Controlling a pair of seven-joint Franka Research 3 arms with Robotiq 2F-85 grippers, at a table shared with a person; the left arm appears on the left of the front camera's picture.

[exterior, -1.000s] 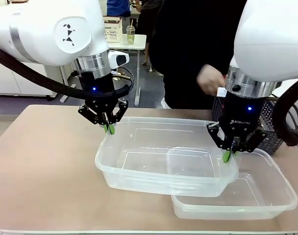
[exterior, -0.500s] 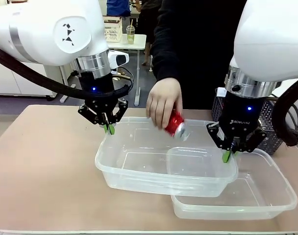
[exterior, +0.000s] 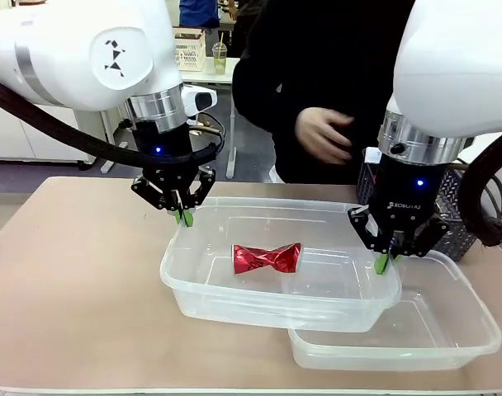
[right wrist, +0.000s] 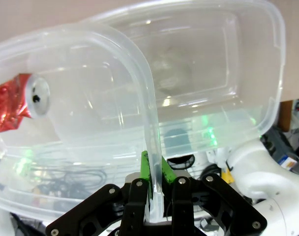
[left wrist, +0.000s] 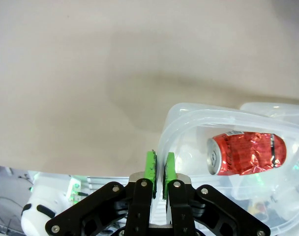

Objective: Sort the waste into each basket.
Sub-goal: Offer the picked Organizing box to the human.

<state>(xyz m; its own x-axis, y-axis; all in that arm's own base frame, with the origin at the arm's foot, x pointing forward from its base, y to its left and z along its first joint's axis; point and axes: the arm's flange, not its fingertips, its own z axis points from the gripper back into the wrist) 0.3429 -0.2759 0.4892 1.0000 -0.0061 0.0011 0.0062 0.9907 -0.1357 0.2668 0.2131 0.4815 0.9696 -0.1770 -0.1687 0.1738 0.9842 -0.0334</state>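
Lying in tub (exterior: 251, 305), can (exterior: 266, 258) between end effectors (exterior: 185, 218) (exterior: 384, 264)

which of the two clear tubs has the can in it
The upper left tub, with the crushed red can inside; the lower right tub underneath holds nothing.

right gripper (right wrist: 153, 172): green pads pinched together on a clear rim
held tub (right wrist: 148, 113): its rim rises from between the fingers, then curves away left
crushed red can (right wrist: 14, 101): inside held tub, far left of the fingers, silver end turned toward them
second tub (right wrist: 279, 54): clear, ahead and right, partly behind held tub
table (right wrist: 21, 14): beige strip beyond both tubs
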